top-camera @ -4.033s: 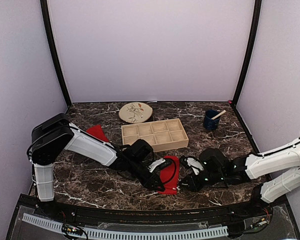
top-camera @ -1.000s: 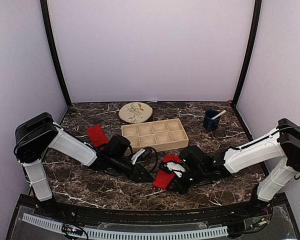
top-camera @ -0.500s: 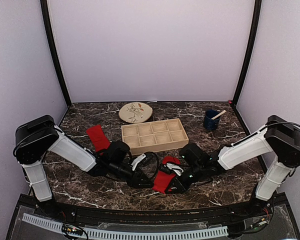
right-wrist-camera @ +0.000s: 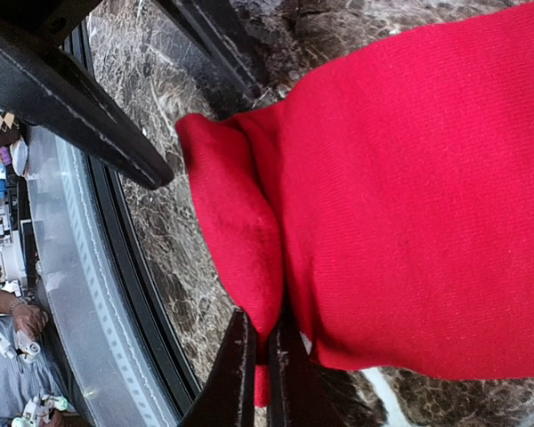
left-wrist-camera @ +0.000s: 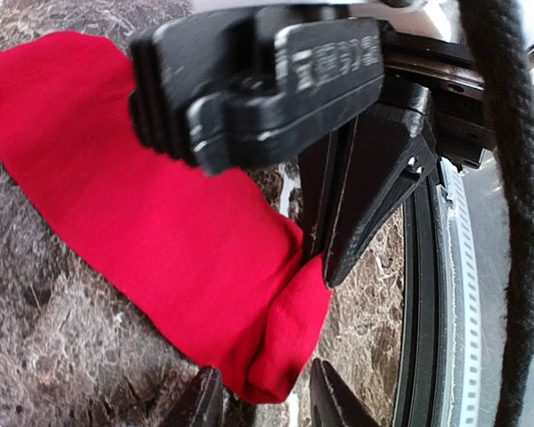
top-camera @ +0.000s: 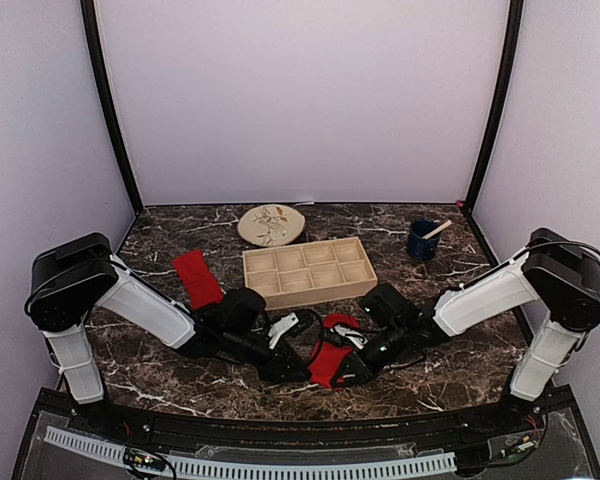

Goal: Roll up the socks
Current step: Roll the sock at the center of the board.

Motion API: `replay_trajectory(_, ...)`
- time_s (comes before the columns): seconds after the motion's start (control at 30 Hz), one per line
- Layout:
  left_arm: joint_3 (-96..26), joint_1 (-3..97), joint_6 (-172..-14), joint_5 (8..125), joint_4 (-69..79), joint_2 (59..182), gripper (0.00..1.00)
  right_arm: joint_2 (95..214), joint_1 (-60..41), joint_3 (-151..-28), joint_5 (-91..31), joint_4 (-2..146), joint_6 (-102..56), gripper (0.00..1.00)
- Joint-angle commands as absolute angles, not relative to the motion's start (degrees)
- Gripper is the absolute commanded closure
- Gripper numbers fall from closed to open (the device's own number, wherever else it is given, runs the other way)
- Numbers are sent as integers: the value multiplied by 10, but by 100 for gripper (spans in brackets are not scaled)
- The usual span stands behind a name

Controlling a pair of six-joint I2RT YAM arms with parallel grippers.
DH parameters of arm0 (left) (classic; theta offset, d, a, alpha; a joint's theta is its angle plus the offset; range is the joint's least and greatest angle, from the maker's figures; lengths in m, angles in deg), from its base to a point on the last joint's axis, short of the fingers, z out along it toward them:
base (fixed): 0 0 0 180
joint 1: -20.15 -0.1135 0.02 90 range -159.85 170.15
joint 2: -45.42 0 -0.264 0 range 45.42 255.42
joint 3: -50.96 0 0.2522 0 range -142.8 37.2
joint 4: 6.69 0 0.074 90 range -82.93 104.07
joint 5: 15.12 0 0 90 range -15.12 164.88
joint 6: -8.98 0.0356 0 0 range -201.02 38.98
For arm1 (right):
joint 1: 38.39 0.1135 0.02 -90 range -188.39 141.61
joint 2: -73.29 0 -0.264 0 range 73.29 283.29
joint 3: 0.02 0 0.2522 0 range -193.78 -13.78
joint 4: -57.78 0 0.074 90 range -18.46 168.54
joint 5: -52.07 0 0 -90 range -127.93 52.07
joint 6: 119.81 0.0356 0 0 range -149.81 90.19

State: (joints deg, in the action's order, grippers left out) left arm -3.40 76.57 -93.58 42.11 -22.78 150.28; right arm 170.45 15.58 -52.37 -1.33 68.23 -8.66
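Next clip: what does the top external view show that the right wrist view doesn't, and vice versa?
Only top external: a second red sock lying flat at left, the wooden tray, plate and blue cup. Only right wrist: up close, the right gripper pinched shut on a folded sock edge. Both: the front red sock on the marble table.
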Motion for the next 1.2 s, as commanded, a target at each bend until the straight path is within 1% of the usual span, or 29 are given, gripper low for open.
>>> replay_trajectory(0.0,-47,775,-909,438,-220,1478,66,1720,151,-536,7,692,-84,100)
replay_trajectory(0.27,-48,787,-889,448,-214,1478,70,1726,147,-539,18,691,-83,100)
replay_trajectory(0.37,-48,791,-884,448,-209,1481,74,1728,145,-539,21,689,-81,100)
replay_trajectory(0.4,-49,792,-882,448,-207,1481,76,1728,146,-540,23,689,-81,100)
replay_trajectory(0.43,-51,793,-882,449,-205,1483,81,1729,145,-540,23,689,-81,100)
replay_trajectory(0.53,-59,794,-881,452,-189,1491,99,1728,144,-540,23,689,-81,100)
replay_trajectory(0.77,-71,794,-886,451,-170,1504,100,1727,144,-535,21,686,-79,100)
replay_trajectory(0.8,-72,794,-887,452,-168,1504,100,1725,143,-535,18,688,-79,99)
replay_trajectory(1.0,-82,789,-912,440,-144,1509,100,1696,143,-522,-37,692,-78,79)
replay_trajectory(1.17,-91,774,-948,398,-140,1516,100,1676,143,-490,-68,666,-63,75)
